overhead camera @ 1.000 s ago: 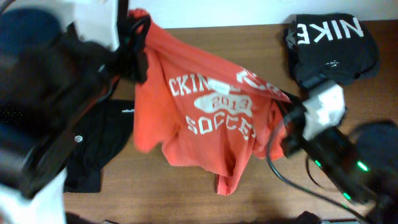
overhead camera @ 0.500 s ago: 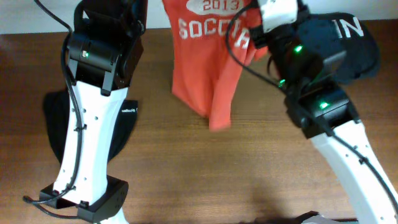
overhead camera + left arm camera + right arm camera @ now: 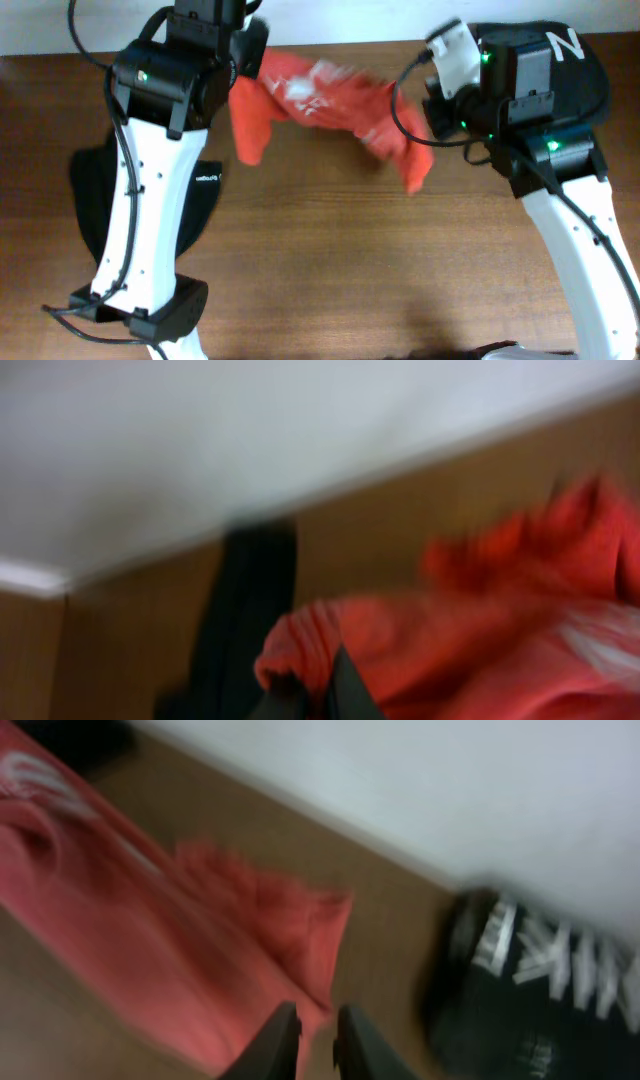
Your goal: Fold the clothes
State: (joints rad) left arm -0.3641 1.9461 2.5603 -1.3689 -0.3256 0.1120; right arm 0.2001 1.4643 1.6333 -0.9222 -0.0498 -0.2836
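The orange-red T-shirt [image 3: 320,95] with white print hangs blurred from my left gripper above the back of the table. My left gripper [image 3: 245,60] is shut on its left edge; the left wrist view shows bunched red cloth [image 3: 300,655] pinched between the fingers [image 3: 310,695]. My right gripper [image 3: 415,100] is slightly open, clear of the shirt's right edge; the right wrist view shows the red cloth [image 3: 200,950] beyond the fingers [image 3: 317,1030]. A black garment with a small white logo [image 3: 195,195] lies on the table at the left, partly behind my left arm.
A folded black garment with white lettering [image 3: 560,60] lies at the back right, under my right arm; it also shows in the right wrist view [image 3: 540,990]. A white wall runs behind the table's back edge [image 3: 340,44].
Both arms swung the shirt: from high over the table, toward the back edge, and now it hangs from the left gripper, moving fast and blurred.
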